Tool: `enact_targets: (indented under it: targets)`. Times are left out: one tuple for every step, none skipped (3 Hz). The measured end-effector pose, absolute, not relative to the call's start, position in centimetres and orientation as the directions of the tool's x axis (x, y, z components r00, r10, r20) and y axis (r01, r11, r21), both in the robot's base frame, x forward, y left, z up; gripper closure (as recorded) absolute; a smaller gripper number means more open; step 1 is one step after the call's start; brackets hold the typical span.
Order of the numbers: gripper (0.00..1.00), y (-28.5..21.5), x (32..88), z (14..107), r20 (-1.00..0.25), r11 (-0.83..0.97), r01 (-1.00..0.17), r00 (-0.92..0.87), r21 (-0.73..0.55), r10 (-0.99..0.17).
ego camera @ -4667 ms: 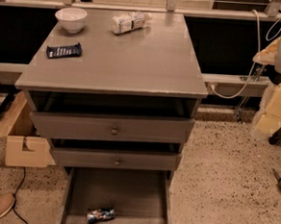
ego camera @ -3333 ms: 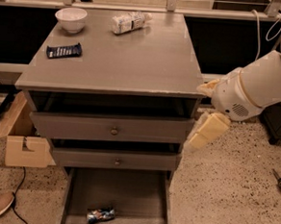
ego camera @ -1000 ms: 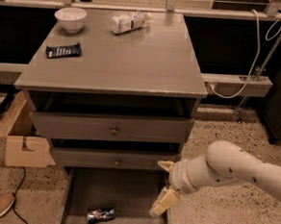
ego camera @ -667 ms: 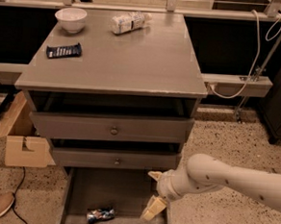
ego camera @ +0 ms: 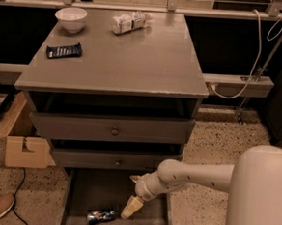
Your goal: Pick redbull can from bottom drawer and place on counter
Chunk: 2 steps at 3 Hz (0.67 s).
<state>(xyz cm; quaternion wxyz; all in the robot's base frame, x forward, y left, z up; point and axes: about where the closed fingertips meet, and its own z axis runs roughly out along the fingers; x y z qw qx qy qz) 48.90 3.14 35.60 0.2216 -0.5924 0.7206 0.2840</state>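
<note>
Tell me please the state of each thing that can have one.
Grey wooden bottom drawer: pulled open.
Slim silver-and-blue redbull can: lying on its side in the drawer.
White robot pincer: open, over the drawer floor, right of the can.
White plastic bottle: lying on the grey counter.
White bowl: upright.

No readable text or labels anywhere.

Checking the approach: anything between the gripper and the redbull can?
No; the camera view shows only bare bottom drawer floor between gripper, over it, and redbull can.
</note>
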Motion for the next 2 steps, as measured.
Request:
enact_targets:
  targets:
    - [0.0, 3.1, 48.9, 35.7, -0.656, 0.136, -0.98, -0.198, 0.145, -0.729]
    - [0.0, 4.8, 49.4, 31.6, -0.65, 0.093, -0.989, -0.143, 0.111, -0.746]
